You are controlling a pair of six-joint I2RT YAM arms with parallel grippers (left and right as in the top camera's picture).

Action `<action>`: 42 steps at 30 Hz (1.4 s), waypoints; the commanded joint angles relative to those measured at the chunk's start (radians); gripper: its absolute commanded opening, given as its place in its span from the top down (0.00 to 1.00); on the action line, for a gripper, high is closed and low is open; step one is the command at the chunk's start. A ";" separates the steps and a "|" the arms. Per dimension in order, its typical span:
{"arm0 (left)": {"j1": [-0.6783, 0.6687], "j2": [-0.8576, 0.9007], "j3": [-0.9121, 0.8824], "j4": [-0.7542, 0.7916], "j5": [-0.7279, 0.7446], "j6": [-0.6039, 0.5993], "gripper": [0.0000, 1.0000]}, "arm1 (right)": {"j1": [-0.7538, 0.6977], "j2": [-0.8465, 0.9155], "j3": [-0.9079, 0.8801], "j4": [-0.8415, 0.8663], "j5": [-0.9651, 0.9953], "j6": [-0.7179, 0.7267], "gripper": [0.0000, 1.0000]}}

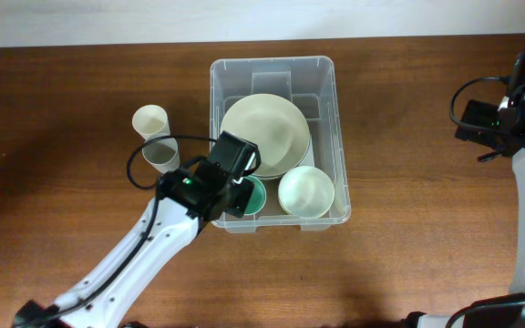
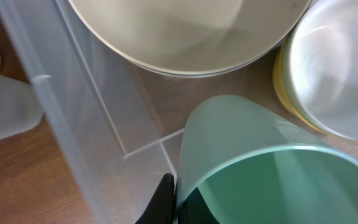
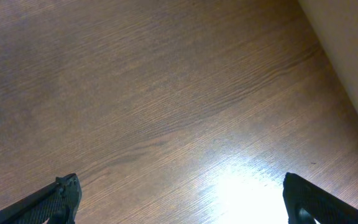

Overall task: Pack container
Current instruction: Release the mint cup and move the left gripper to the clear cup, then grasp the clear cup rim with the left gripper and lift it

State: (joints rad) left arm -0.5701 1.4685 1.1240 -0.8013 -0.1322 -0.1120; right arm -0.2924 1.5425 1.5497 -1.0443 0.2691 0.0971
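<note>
**Overhead view.** We see the large clear rectangular plastic container (image 1: 272, 62) standing near the middle of the brown wooden desk (image 1: 80, 82), its long sides running away from the robot. A round cream plate (image 1: 265, 135) takes up most of its floor. This leaves a bare strip along the far wall. A cream bowl (image 1: 305, 191) fills the near right corner. A pale green plastic cup (image 1: 255, 196) sits in the near left corner, between the left wall and the bowl, partly hidden by the arm above it. Just outside the left wall stand two upright cups: a cream cup (image 1: 150, 120) and, nearer the robot, a greyish cup (image 1: 160, 153). A wide stretch of bare wood separates the container from the right arm (image 1: 495, 118).

**Left wrist view.** Here we see what the overhead hides. The left jaws are clamped on the rim of the green cup (image 2: 260, 180), one finger (image 2: 163, 199) outside its wall. The cup is tilted, with its mouth towards the camera. The container's side wall (image 2: 67, 124) runs close beside it, with the plate's edge (image 2: 166, 31) and the bowl (image 2: 334, 81) just beyond. We cannot tell whether the cup touches the floor.

**Right wrist view.** The right jaws stand wide apart over bare wood, holding nothing.

**Pose.** The left arm (image 1: 144, 246) reaches diagonally from the near left edge, with its wrist over the near left corner. The right arm stays at the far right edge, well apart from the container.
</note>
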 commanded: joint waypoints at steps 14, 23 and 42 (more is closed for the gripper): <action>-0.003 0.068 0.039 0.046 -0.014 0.012 0.72 | -0.003 0.003 0.004 0.001 0.012 0.001 0.01; -0.003 0.068 0.141 0.009 -0.015 0.012 0.69 | -0.003 0.003 0.004 0.001 0.012 0.001 0.01; 0.315 0.063 0.281 -0.164 -0.022 -0.129 0.69 | -0.003 0.003 0.004 0.001 0.012 0.001 0.01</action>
State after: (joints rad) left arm -0.3370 1.5375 1.3880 -0.9371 -0.1421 -0.1741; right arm -0.2924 1.5425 1.5497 -1.0443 0.2695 0.0975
